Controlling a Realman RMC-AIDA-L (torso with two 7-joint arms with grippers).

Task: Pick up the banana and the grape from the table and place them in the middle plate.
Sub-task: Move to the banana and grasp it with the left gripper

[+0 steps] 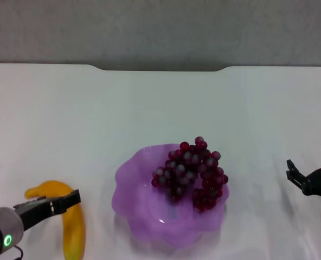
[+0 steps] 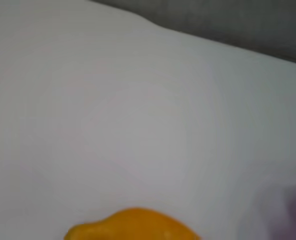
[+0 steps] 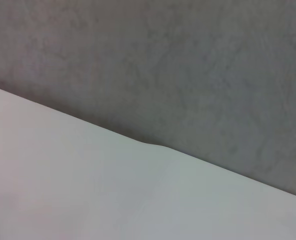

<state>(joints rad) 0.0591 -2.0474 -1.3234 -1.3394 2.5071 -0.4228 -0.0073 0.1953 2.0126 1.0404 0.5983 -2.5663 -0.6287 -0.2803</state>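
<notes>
Banana [image 1: 74, 230] lies on tabletop [image 1: 68, 124] left of middle plate [image 1: 133, 200], which already holds grape [image 1: 192, 173]; left hand [image 1: 67, 201] sits over banana's upper end, finger state can't be told. Right hand [image 1: 311, 169] hangs open, well right of plate. Banana looks light, firm, smooth-skinned & curved, so best hold is prob. across the thick mid-section

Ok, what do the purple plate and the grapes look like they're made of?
The middle plate looks like translucent plastic: the white table shows faintly through its purple wall, and a small glint sits near the front. The grape bunch has glossy dark red beads, some frosted grey; real fruit or a plastic model, I cannot tell.
</notes>
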